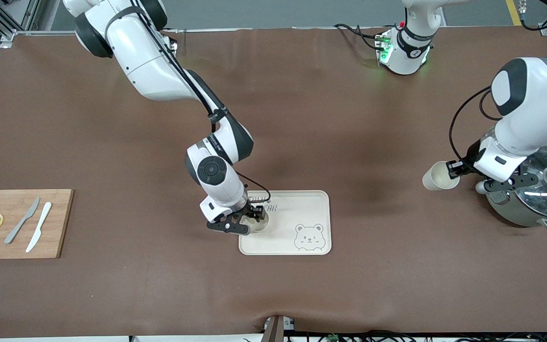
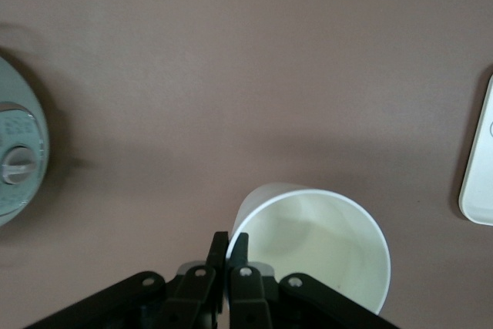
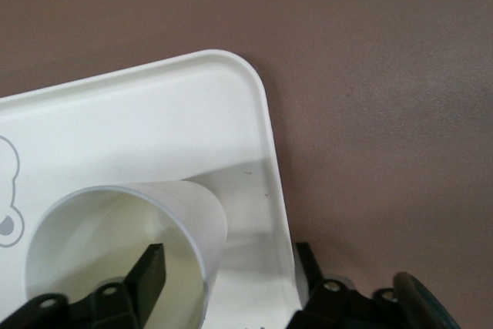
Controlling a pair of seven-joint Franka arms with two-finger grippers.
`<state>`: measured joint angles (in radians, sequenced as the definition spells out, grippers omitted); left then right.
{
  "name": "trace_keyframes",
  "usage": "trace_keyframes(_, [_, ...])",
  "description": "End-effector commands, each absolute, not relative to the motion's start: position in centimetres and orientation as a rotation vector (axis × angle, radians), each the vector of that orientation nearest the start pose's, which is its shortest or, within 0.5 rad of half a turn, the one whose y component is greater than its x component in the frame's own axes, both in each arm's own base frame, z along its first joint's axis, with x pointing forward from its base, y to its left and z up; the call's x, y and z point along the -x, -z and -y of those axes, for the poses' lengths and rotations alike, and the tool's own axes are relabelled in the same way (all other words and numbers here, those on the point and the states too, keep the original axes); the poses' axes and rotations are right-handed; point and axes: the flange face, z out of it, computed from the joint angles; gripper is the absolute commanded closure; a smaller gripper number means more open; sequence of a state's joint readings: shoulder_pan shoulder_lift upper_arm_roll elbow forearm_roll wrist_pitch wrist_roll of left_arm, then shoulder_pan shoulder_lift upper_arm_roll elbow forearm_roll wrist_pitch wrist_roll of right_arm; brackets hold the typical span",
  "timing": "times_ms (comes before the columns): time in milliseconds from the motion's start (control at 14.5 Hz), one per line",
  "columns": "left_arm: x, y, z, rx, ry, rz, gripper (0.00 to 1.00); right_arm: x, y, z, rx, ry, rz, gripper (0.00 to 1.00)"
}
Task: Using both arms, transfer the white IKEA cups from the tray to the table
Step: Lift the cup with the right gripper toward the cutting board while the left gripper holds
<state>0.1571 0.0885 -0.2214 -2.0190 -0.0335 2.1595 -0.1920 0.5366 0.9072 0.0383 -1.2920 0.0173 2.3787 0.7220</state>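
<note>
One white cup (image 1: 261, 225) stands upright on the bear tray (image 1: 302, 195), at the corner toward the right arm's end and farther from the front camera. My right gripper (image 1: 256, 220) is open around its rim. In the right wrist view one finger (image 3: 150, 267) is inside the cup (image 3: 115, 244) and the other is well outside it, over the tray's edge (image 3: 262, 113). My left gripper (image 1: 455, 169) is shut on the rim of the second white cup (image 1: 438, 176) and holds it tilted over bare table beside the pot. The left wrist view shows the fingertips (image 2: 229, 243) pinching that cup's wall (image 2: 323, 244).
A grey-green pot with a glass lid (image 1: 534, 199) stands just under the left arm's wrist. A wooden cutting board (image 1: 22, 237) with two lemon slices and two knives lies at the right arm's end. The tray's edge shows in the left wrist view (image 2: 481, 159).
</note>
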Motion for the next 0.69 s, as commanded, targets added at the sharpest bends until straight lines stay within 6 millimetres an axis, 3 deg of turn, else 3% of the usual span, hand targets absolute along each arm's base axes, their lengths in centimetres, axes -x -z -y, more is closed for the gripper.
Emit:
trace_keyframes(0, [-54.1,-39.6,2.9,3.209,0.145,0.208,1.0,-64.9,-21.4,-41.5,2.983,0.202,-0.262,0.67])
trace_keyframes(277, [-52.3,-35.8,4.4,3.237,0.205,0.222,1.0,-64.9,-21.4,-41.5,2.984,0.202,-0.26,0.98])
trace_keyframes(622, [-50.0,-31.6,4.7,3.235,0.133,0.217,1.0,-64.9,-21.3,-41.5,2.98,0.207,-0.259,1.0])
